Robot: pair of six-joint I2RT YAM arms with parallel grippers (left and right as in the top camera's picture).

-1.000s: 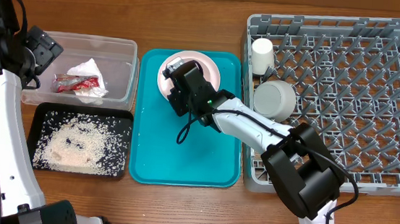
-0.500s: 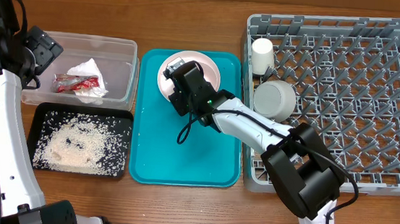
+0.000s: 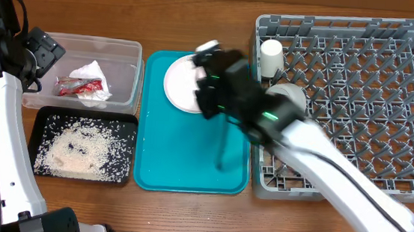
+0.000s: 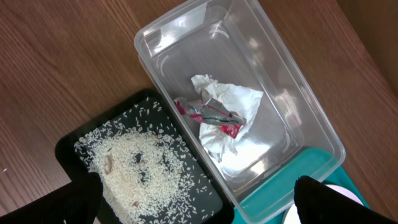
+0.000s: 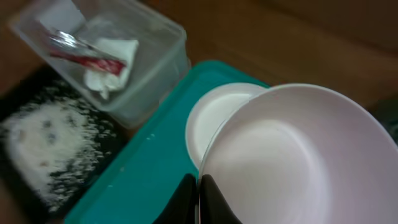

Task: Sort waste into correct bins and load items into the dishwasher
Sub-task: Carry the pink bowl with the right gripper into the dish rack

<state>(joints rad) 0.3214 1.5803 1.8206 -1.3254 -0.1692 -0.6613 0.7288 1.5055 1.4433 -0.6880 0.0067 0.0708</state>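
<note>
My right gripper [image 5: 199,193] is shut on the rim of the pale pink bowl [image 5: 292,155] and holds it tilted above the teal tray; in the overhead view the right gripper [image 3: 212,75] is blurred. A white plate [image 3: 182,84] lies on the tray below. A white bowl [image 3: 289,99] and the white cup [image 3: 271,55] stand in the grey rack [image 3: 388,109]. The clear tub [image 4: 298,118] holds the red wrapper [image 4: 211,115] and the napkin [image 4: 230,99]. Rice [image 4: 137,168] lies in the black tray [image 4: 68,146]. My left gripper [image 3: 40,52] is open and empty above the tub.
The teal serving tray [image 3: 189,152] lies between the bins and the rack. The rack fills the right side of the wooden table. The clear tub [image 3: 123,48] sits behind the black tray [image 3: 41,116] at the left.
My right arm has lifted the pink bowl off the white plate and swung right towards the rack, uncovering the white plate. The left arm has not moved.
</note>
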